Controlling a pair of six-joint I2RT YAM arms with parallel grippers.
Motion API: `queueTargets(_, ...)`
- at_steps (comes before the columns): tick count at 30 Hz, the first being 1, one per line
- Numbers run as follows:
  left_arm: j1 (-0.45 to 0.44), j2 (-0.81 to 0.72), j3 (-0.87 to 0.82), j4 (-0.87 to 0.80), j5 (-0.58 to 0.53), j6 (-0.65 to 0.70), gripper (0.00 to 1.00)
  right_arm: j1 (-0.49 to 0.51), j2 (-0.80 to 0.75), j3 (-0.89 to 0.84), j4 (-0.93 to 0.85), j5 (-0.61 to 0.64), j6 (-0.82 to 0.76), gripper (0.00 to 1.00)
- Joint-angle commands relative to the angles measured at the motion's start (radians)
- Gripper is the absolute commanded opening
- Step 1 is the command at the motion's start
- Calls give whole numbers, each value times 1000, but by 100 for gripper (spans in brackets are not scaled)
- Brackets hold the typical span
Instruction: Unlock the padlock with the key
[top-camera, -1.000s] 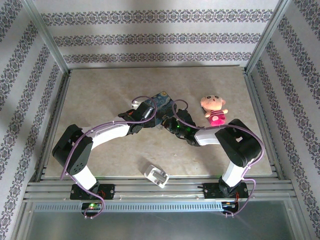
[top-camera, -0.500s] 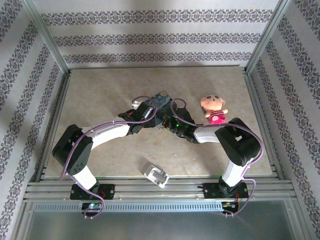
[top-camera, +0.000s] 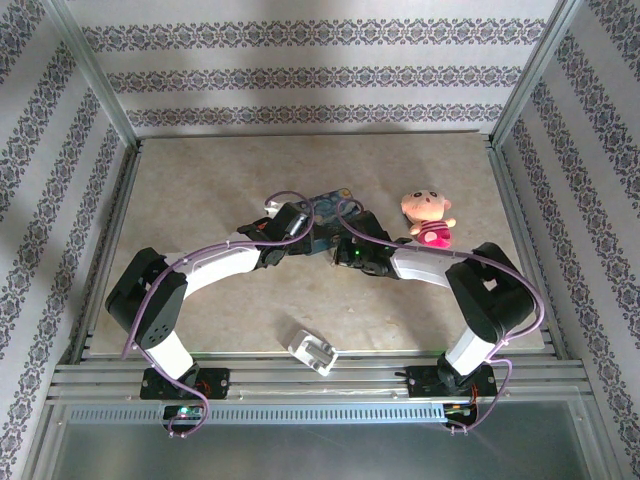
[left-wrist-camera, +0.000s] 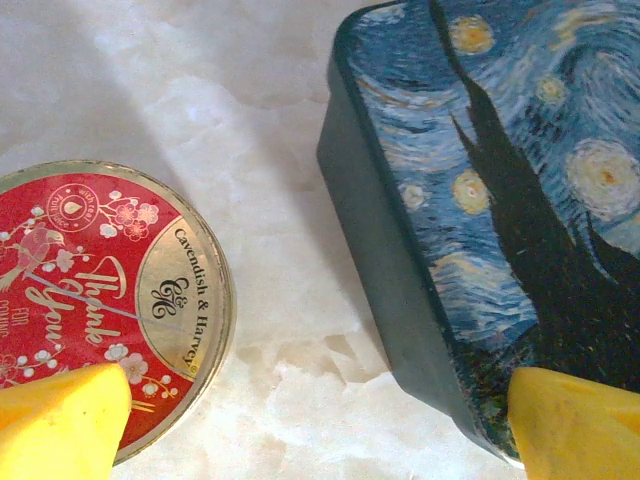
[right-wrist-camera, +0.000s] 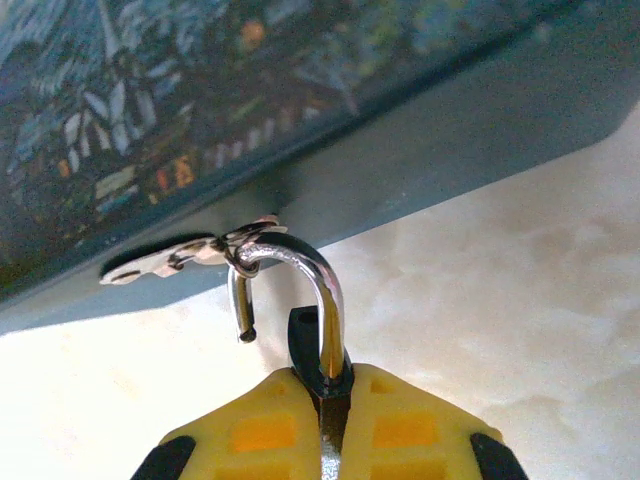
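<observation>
Change, right arm: compared with a second ago, the elbow sits further toward the right edge of the top view. The forearm lies longer and flatter, and the right gripper (top-camera: 338, 240) is still at the tin (top-camera: 330, 205) in mid-frame.
Change, tin: it looks turned a little, with its upper edge lying more level than before.
Change, left arm: it has hardly moved. The left gripper (top-camera: 300, 222) stays at the tin's left end.
Right jaws: the yellow fingers (right-wrist-camera: 250, 430) are pressed together on the padlock (right-wrist-camera: 325, 290), low in the centre of the wrist view.
Padlock: its silvery shackle arches up from between the fingers and hooks through the metal hasp (right-wrist-camera: 170, 262) on the tin's side. The shackle's short leg ends free, just beside the dark body.
Left jaws: they are spread wide with nothing between them. One yellow fingertip (left-wrist-camera: 60, 425) is at the lower left over the disc (left-wrist-camera: 100, 300), and the other is at the lower right over the tin's lid.
Disc: red and gold, it lies flat on the table, left of the tin and apart from it.
Table: a pale beige, marbled slab (top-camera: 200, 180), with a doll (top-camera: 428, 220) right of the tin and a white plug (top-camera: 313, 350) near the bottom edge.
Room: walls (top-camera: 300, 75) papered in grey patterned stripes. There are metal posts at the corners and a metal rail (top-camera: 320, 378) along the near edge.
</observation>
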Motion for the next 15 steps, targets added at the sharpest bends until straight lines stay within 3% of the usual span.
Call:
queueTargets(1, 23, -16, 0, -62, 17, 34, 97, -17, -22, 14, -132, 87, -77, 0)
queueTargets(8, -5, -101, -21, 53, 80, 39, 99, -21, -16, 4, -68, 39, -16, 0)
queueTargets(15, -18, 3, 39, 51, 52, 42, 99, -32, -15, -24, -4, -8, 47, 0)
